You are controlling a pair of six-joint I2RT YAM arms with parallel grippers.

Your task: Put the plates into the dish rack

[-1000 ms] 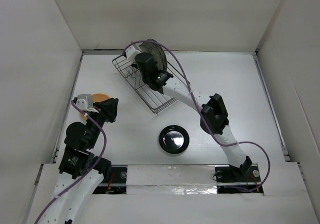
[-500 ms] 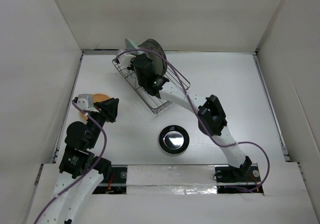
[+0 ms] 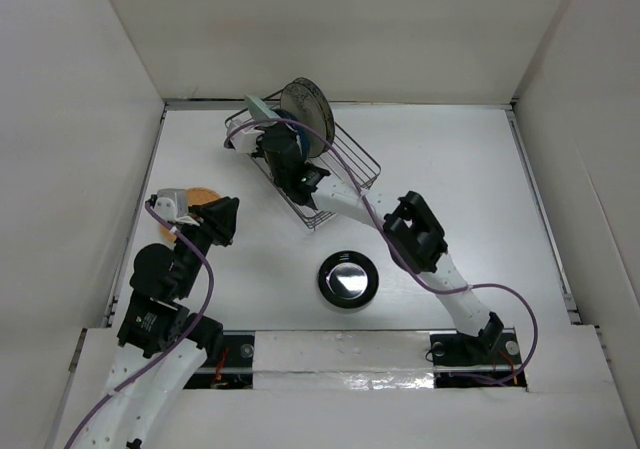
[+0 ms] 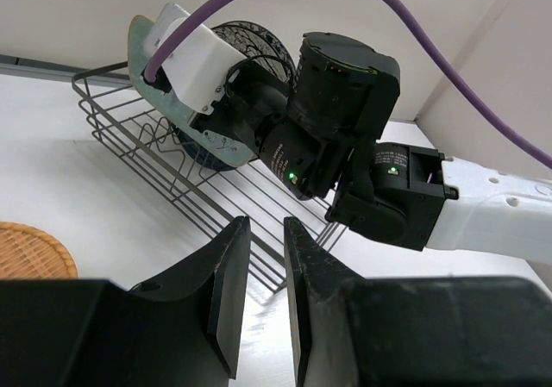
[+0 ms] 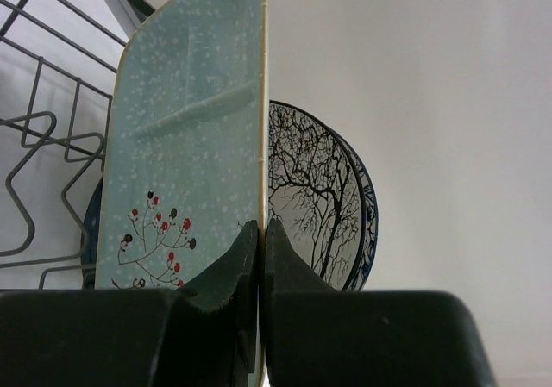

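1 mint-green plate (image 5: 185, 146) shifted leftward over dish rack (image 3: 352, 159).

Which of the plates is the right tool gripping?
The speckled mint-green plate, pinched at its rim by the right tool. The black plate and orange plate lie flat on the table.

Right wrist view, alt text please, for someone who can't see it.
The right claw pinches the edge of an upright speckled mint-green plate. Behind stand a cream plate with dark branches and a blue plate; wire rack at left.
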